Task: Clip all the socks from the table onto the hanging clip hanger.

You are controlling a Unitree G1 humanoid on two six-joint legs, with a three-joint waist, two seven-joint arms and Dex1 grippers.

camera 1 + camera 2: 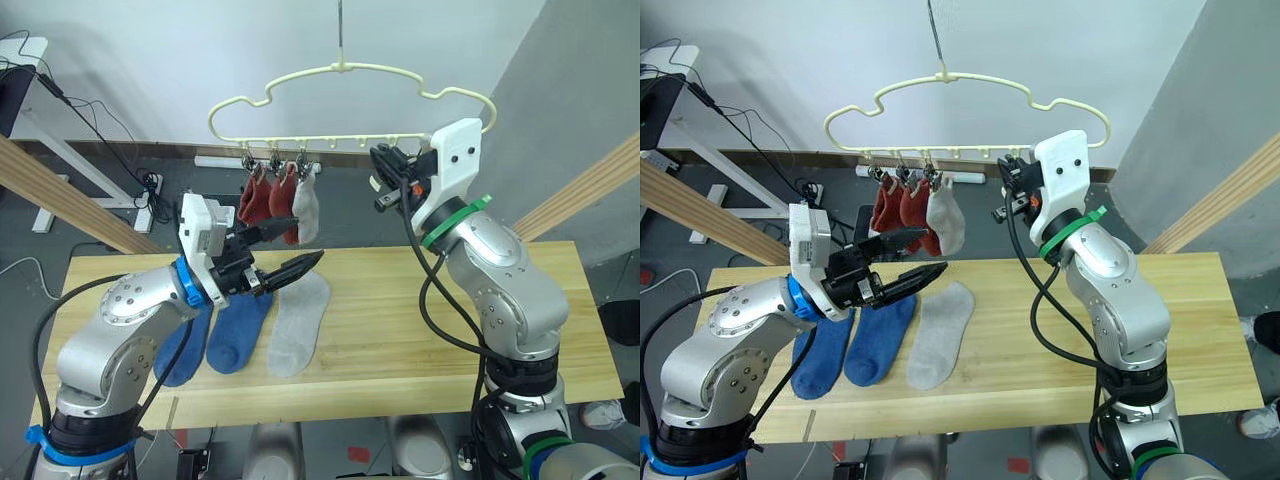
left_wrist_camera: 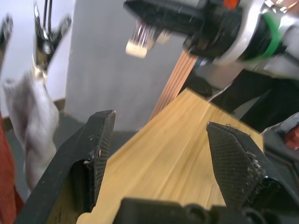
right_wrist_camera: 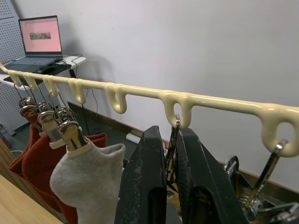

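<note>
- Left eye view: the clip hanger [image 1: 350,98] hangs above the far edge of the table [image 1: 420,330]. Two rust red socks [image 1: 268,200] and one grey hung sock [image 1: 306,212] are already clipped at its left end. Two blue socks [image 1: 225,330] and one grey flat sock [image 1: 298,322] lie on the planks, just below and beside the left gripper [image 1: 292,250]. Its jaws stand wide and carry nothing.
- Right eye view: the right gripper [image 1: 1008,195] is raised to the bar of the hanger, well apart from the socks on the table.
- Left wrist view: between the wide fingers [image 2: 100,144] there is only bare table; the grey hung sock is off to one side of the jaws.
- Right wrist view: the fingers of the right gripper are nearly closed and pinch a free metal clip [image 3: 172,154] that hangs between them; the grey hung sock is beside them.
- Judged step: half of the socks are hung, and the right arm seems to be pressing open the fourth clip. The next move probably calls for the left gripper to go down, take the grey flat sock by its cuff and lift it into this clip.
</note>
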